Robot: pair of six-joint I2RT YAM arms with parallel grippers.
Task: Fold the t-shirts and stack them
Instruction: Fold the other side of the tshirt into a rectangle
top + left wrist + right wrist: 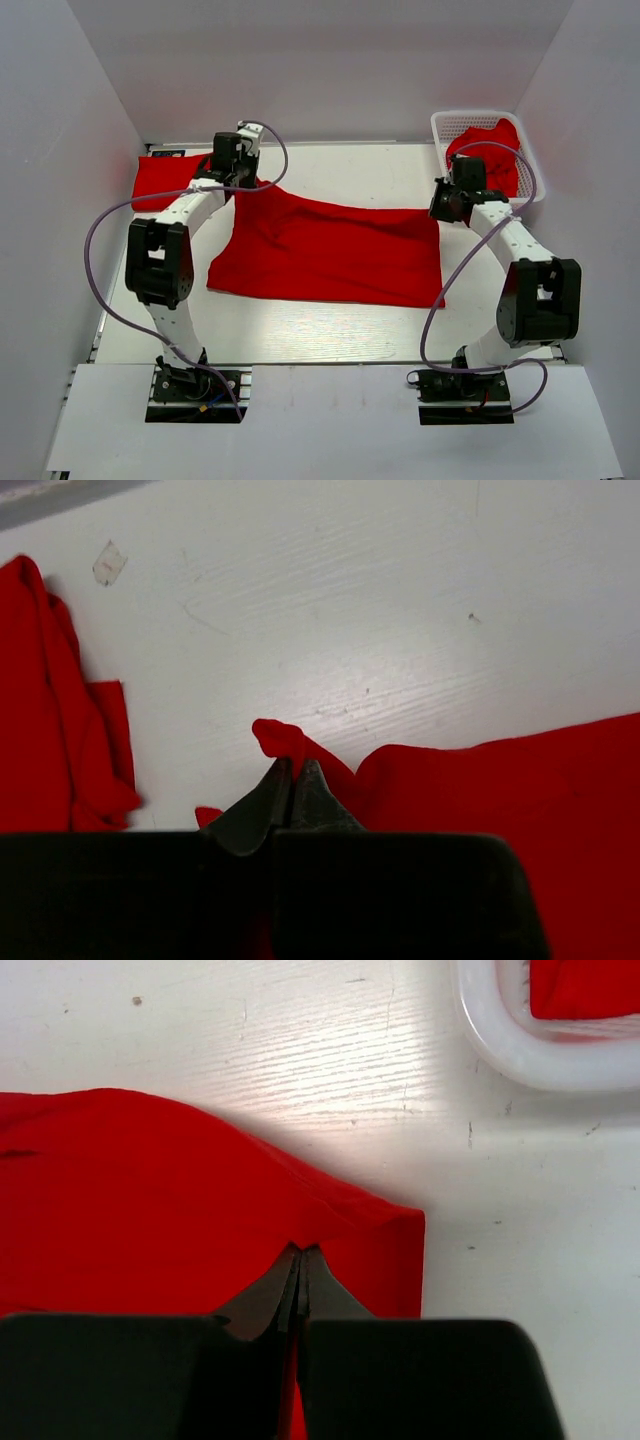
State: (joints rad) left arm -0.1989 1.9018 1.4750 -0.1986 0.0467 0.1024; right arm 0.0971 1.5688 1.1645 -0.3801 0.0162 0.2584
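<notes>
Lying spread across mid-frame in top view, red t-shirt (pixel 330 250), left gripper (pixel 238 180) at its upper-left corner, right gripper (pixel 445 208) at its upper-right, second t-shirt (pixel 160 178) far left, third t-shirt (pixel 497 150) in white basket (pixel 470 118) upper right, left wrist view, jaws pinched onto a raised fabric fold, right wrist view, jaws clamped on the cloth edge.

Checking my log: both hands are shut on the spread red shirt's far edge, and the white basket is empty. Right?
Not empty: the top view shows a crumpled red shirt in the white basket. The left hand and right hand are indeed shut on the far edge of the spread shirt.
</notes>
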